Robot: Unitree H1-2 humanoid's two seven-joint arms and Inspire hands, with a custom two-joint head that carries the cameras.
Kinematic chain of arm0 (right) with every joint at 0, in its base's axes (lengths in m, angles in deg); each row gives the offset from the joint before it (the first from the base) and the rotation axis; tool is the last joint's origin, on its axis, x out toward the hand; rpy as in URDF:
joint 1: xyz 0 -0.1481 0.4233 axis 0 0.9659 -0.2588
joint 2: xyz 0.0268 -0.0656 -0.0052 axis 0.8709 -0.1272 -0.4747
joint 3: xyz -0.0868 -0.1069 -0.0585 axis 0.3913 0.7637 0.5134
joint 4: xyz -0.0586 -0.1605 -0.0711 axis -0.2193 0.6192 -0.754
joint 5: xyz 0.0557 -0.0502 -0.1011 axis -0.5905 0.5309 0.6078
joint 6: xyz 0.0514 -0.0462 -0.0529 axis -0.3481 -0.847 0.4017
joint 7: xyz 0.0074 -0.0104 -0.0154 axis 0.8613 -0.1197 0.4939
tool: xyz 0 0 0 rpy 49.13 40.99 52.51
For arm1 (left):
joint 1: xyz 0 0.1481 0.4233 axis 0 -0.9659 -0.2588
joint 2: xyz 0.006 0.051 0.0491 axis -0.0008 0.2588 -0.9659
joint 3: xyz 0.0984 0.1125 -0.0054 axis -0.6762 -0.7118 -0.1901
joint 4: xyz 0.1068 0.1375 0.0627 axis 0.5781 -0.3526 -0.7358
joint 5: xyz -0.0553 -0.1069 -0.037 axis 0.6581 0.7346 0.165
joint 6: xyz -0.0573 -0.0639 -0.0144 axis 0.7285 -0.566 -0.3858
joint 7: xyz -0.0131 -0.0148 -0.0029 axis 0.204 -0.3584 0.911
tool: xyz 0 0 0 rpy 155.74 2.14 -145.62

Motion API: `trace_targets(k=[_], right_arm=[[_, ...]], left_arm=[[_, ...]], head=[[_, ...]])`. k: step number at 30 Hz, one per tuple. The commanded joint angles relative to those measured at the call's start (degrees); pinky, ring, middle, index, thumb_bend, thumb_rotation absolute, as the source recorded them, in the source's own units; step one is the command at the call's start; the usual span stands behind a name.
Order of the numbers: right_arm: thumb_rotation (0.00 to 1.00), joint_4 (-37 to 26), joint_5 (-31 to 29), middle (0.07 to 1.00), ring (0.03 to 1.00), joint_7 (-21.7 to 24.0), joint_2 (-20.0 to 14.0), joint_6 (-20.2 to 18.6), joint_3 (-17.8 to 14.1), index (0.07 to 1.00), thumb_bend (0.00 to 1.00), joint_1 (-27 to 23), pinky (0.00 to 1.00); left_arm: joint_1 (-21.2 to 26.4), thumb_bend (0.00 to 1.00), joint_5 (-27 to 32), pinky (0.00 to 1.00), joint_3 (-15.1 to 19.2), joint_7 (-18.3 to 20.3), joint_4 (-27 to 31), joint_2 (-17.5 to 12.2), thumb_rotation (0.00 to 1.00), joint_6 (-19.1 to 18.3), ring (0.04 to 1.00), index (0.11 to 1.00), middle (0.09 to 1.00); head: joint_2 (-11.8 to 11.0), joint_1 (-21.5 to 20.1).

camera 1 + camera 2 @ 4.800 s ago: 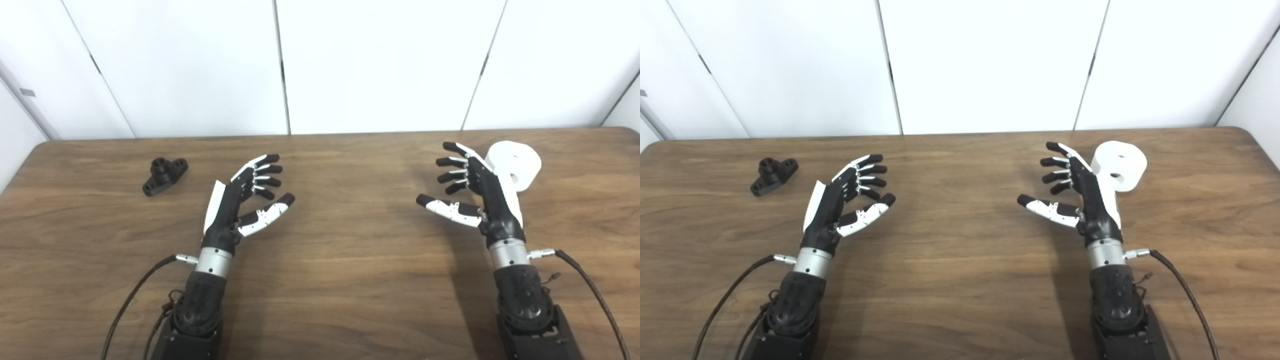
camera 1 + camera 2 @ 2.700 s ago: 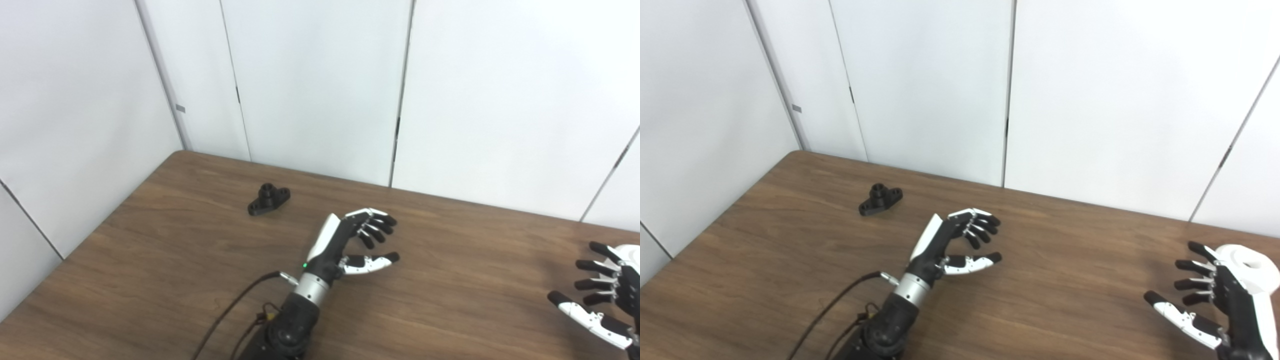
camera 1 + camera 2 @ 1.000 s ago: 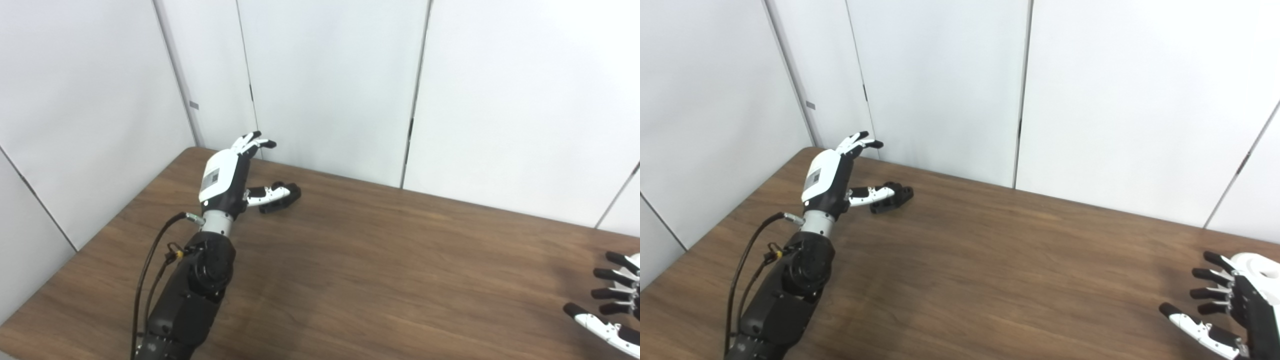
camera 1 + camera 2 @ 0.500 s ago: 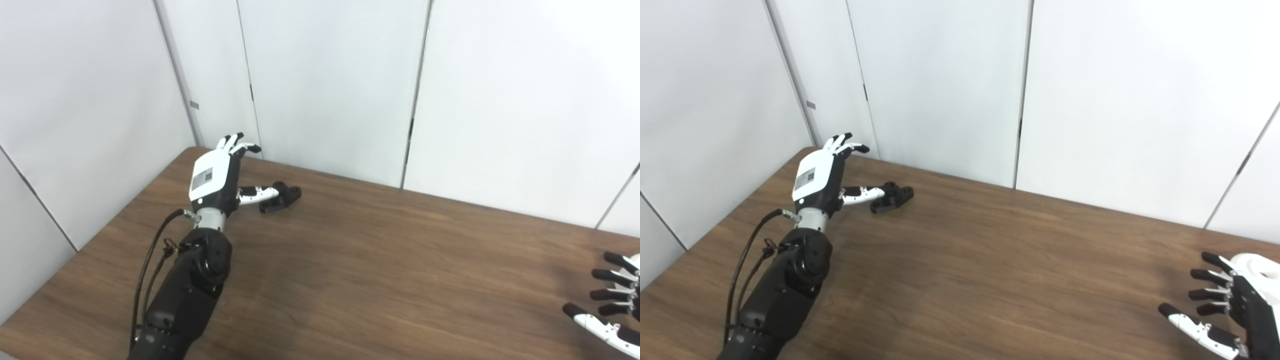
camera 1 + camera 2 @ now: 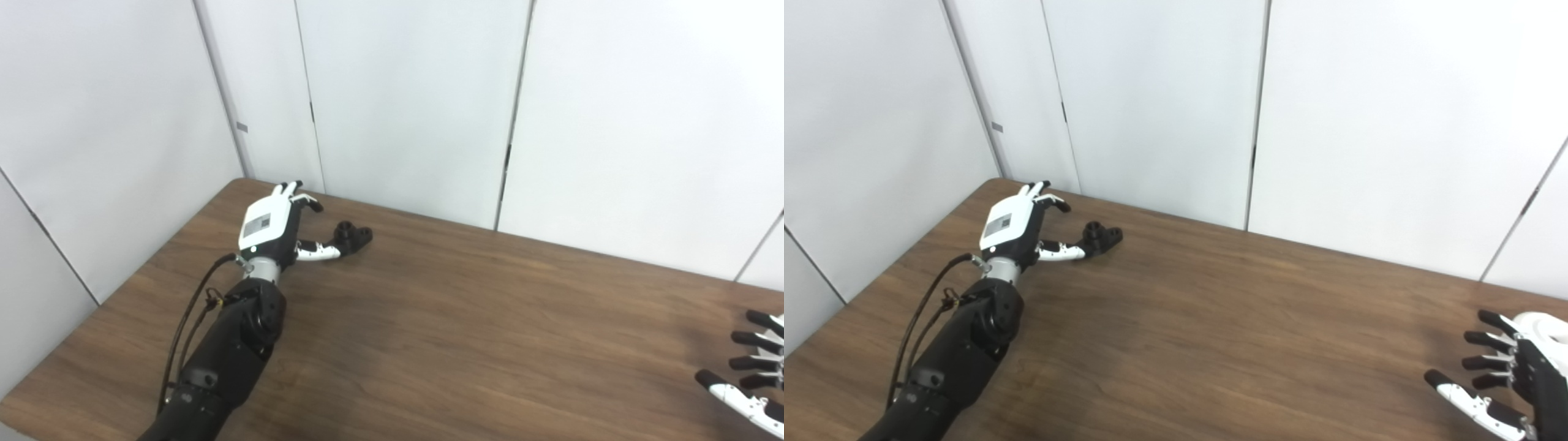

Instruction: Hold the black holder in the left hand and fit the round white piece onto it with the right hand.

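The black holder (image 5: 353, 235) lies on the brown table near its far left corner, also in the right eye view (image 5: 1102, 236). My left hand (image 5: 275, 222) is open just left of it, palm down, its thumb reaching to the holder's near end. I cannot tell if the thumb touches it. My right hand (image 5: 1507, 383) is open and empty at the lower right edge. The round white piece (image 5: 1543, 324) lies just behind it, mostly cut off by the frame.
White wall panels (image 5: 404, 104) stand close behind the table's far edge and along its left side. The table's left edge (image 5: 110, 294) runs close to my left forearm. A black cable (image 5: 190, 318) loops off the left wrist.
My left hand has lowered toward the table beside the holder, thumb now at its near end. The camera has shifted slightly. The right hand has stayed put.
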Motion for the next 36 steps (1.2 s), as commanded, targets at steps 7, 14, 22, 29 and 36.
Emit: trace_targets(k=[7,14,22,29,36], right_arm=[[0.14,-3.28,0.08,0.698,0.574,0.13,-0.97,-0.25,-0.43,0.787,0.57,-1.42,0.45],[0.12,-3.55,-0.14,0.698,0.57,0.16,-0.88,-0.38,-0.52,0.787,0.57,-1.27,0.45],[0.13,-4.51,0.05,0.696,0.562,0.3,-0.78,-1.28,-0.4,0.786,0.57,-0.75,0.45],[0.12,-4.38,0.17,0.697,0.559,0.1,-0.79,-0.83,-0.29,0.785,0.57,-0.57,0.44],[0.13,-5.04,0.44,0.69,0.556,-0.08,-0.31,-1.41,-0.2,0.78,0.57,-0.34,0.44]], left_arm=[[4.42,1.0,-0.18,0.86,-1.16,-0.69,-2.09,-2.46,0.36,-0.44,0.976,0.701,0.96],[5.58,1.0,-0.17,0.88,-2.24,-0.04,-4.61,-2.8,0.37,-1.34,0.993,0.722,0.978],[7.44,1.0,1.36,0.9,-2.92,-2.39,-10.56,-2.23,0.38,0.94,0.999,0.714,0.983],[9.61,1.0,3.06,0.86,-3.64,-4.89,-16.09,-1.67,0.39,3.76,0.982,0.702,0.965],[11.33,1.0,4.19,0.84,-4.54,-5.91,-19.49,-1.14,0.38,4.08,0.964,0.693,0.95]], head=[[0.2,-0.05],[0.34,-0.23],[0.63,-0.44],[0.6,-0.75],[0.65,-1.19]])
